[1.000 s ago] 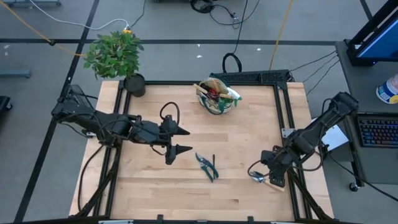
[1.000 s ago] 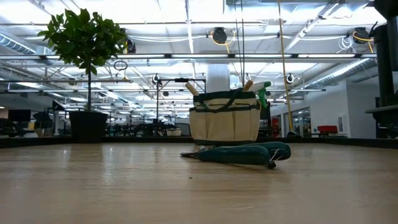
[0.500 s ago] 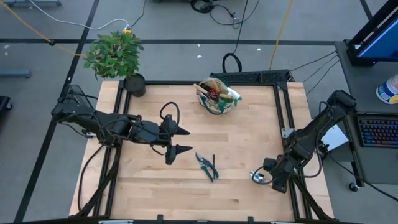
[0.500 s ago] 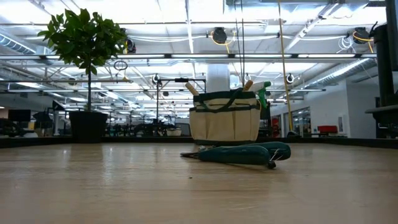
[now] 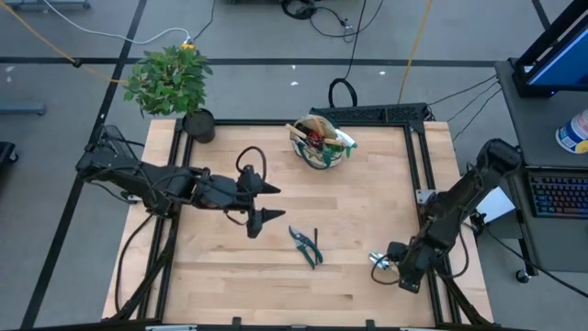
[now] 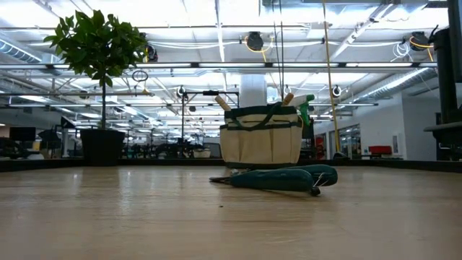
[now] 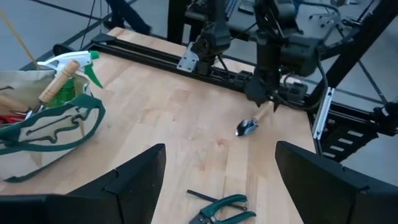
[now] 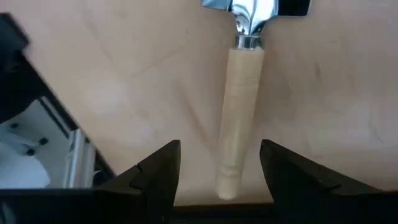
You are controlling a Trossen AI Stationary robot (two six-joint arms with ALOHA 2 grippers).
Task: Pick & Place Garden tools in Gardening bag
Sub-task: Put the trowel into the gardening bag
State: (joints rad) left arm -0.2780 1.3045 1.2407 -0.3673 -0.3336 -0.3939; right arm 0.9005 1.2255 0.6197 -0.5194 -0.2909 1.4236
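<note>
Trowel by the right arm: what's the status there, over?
Right gripper open, astride the trowel handle, not clamped. Left gripper open, hovering mid-table. Shears loose on the table; bag at far edge. Nothing blocking.

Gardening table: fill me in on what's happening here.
The robot is packing garden tools into the beige bag at the table's far edge, which already holds several, including a spray bottle. The right gripper, near the table's right front corner, has its fingers on either side of a wooden-handled trowel's handle; whether it grips is unclear. The left gripper hangs open over the middle of the table. The shears lie loose on the wood.
</note>
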